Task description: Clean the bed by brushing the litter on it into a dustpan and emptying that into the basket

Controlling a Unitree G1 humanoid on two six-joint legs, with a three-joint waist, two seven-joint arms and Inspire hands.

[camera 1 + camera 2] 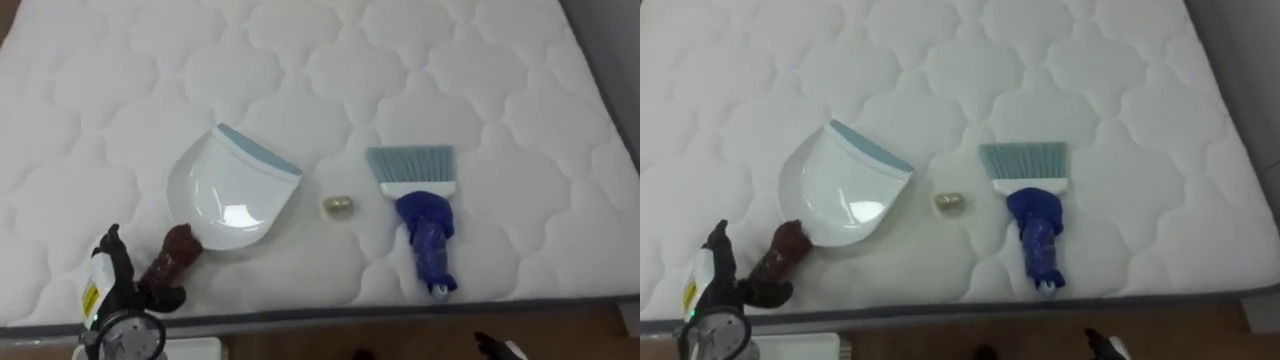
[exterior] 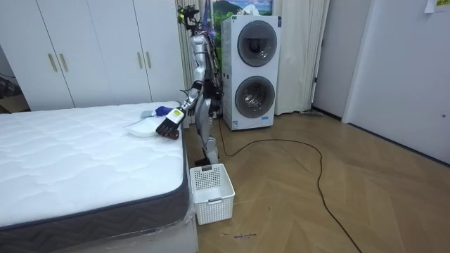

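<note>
Your left hand is open beside the dustpan's handle, likely to angle it toward the scrap lying beyond, short of the brush.

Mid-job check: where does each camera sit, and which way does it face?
Left eye view: on the head, looking down at mattress, dustpan, brush; left hand lower left, by the dustpan's handle.
Right eye view: the head's other eye, same downward look, same left hand.
Room view: standing across the floor, facing the mattress's side, stacked machines and whole robot.
Shared: dustpan and brush on the mattress show in all three.
</note>
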